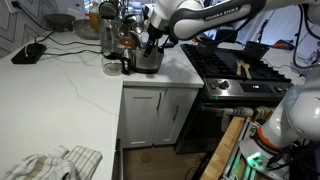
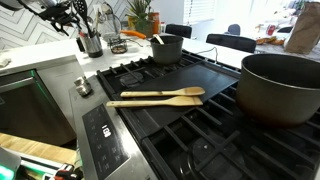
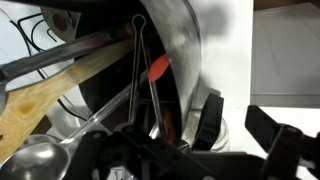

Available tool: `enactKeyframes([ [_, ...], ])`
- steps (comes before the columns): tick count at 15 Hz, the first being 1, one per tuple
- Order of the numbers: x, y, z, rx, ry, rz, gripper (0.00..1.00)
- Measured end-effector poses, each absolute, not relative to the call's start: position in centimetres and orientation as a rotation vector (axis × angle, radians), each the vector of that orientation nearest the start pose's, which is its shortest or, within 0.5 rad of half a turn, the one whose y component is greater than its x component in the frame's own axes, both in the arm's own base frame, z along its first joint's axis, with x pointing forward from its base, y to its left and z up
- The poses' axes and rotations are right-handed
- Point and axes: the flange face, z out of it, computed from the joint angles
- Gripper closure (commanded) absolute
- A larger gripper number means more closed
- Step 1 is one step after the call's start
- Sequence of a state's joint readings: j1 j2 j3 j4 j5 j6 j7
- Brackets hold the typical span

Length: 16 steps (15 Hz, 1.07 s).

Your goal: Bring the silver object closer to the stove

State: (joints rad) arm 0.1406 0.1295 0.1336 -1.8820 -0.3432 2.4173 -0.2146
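Steel pot (image 1: pixel 146 62): upright on the white desk (image 1: pixel 60 95), near the corner by the stove (image 1: pixel 245 75), which lies at its 3 o'clock; the two do not touch.
Utensils: a wooden spatula (image 3: pixel 55 95) and a ladle (image 3: pixel 35 160) stand in the steel pot, seen close in the wrist view.
Pincer (image 1: pixel 151 46): down over the steel pot's rim among the handles; it stands open and grips nothing.
Carafe (image 1: pixel 110 45): just beside the steel pot, at its 9 o'clock.
Stove top: two wooden spoons (image 2: pixel 155 96) lie flat in an exterior view; a big pot (image 2: pixel 280 85) at their 3 o'clock, a small pot (image 2: pixel 166 47) at 12 o'clock.
Cloth (image 1: pixel 62 160): on the desk at 7 o'clock, well apart.
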Motion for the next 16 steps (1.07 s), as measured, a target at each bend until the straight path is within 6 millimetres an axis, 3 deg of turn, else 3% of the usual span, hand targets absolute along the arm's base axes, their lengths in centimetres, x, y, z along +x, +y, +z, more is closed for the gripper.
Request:
enactKeyframes([
  [1,60.7,16.6,48.3,-3.111,-1.134,-0.706,0.00],
  [2,60.8,16.7,48.2,-3.105,-1.139,-0.717,0.23],
  [4,60.9,16.8,48.0,-3.098,-1.143,-0.728,0.34],
  [12,61.4,16.6,47.3,-3.100,-1.140,-0.715,0.95],
  [13,61.5,16.5,47.4,-3.103,-1.134,-0.719,1.00],
  [16,61.8,15.7,47.7,-3.111,-1.118,-0.725,0.98],
])
